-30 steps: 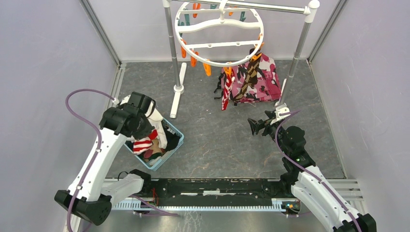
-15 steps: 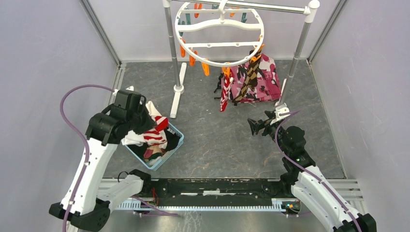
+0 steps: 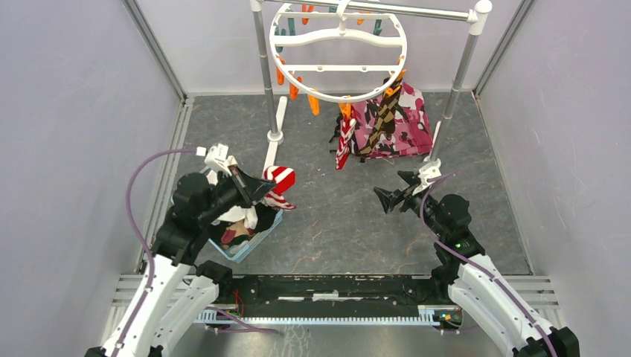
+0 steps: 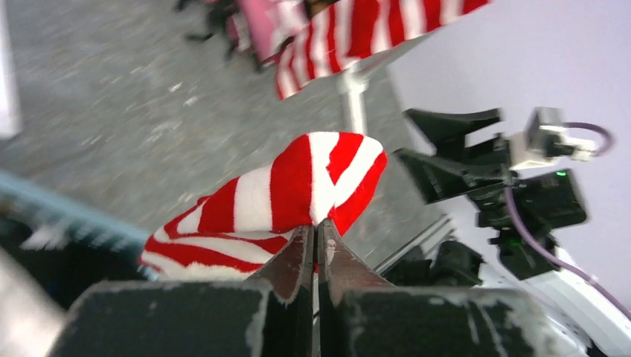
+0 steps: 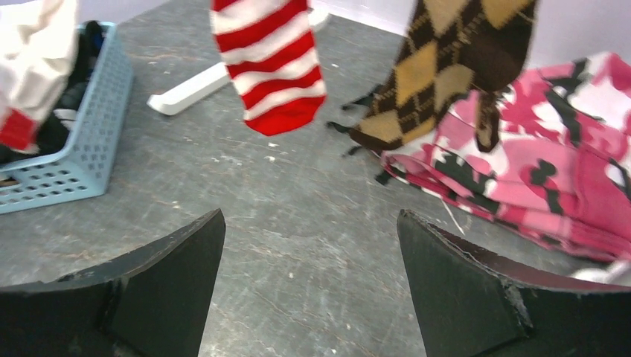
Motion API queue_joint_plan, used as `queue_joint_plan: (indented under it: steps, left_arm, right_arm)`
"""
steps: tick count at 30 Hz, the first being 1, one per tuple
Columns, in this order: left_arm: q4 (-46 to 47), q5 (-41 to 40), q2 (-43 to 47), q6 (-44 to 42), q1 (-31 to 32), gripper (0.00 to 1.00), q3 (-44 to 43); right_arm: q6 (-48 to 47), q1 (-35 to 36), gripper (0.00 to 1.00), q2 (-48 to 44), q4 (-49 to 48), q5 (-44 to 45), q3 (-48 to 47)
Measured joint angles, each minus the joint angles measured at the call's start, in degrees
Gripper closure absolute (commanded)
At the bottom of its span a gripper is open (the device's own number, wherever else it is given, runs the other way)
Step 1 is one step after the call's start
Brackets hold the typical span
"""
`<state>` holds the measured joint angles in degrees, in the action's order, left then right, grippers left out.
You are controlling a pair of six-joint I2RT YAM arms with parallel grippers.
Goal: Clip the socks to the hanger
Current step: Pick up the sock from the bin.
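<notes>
My left gripper (image 3: 262, 189) is shut on a red-and-white striped sock (image 3: 279, 183), also in the left wrist view (image 4: 290, 190), and holds it up to the right of the blue basket (image 3: 266, 225). The round white hanger (image 3: 338, 50) hangs from the rail at the back. A red-and-white striped sock (image 3: 344, 145) and a brown argyle sock (image 3: 385, 111) hang from its clothespins; both show in the right wrist view, striped (image 5: 271, 63) and argyle (image 5: 446, 67). My right gripper (image 3: 387, 197) is open and empty above the floor (image 5: 311, 223).
The blue basket with more socks and a white cloth shows at the left of the right wrist view (image 5: 85, 141). A pink camouflage cloth (image 3: 405, 123) lies under the hanger. The silver rail's poles (image 3: 264, 74) and white foot (image 3: 272, 149) stand at the back.
My left gripper lifted the striped sock out of the basket and swung right toward the middle. My right gripper edged slightly left and stayed open.
</notes>
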<state>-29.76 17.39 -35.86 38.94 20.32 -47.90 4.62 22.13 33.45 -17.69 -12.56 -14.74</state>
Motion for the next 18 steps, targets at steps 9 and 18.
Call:
queue_joint_plan:
  steps: [9, 18]
  left_arm:
    - [52.24, 11.78, -2.16, 10.80, 0.02, 0.98, 28.98]
    - [95.34, 18.58, -20.02, 20.46, 2.47, 0.98, 32.15]
  right_arm:
    - [-0.98, 4.04, 0.10, 1.79, -8.15, -14.21, 1.42]
    - [-11.13, 16.13, 0.11, 3.30, -9.33, -16.28, 1.49]
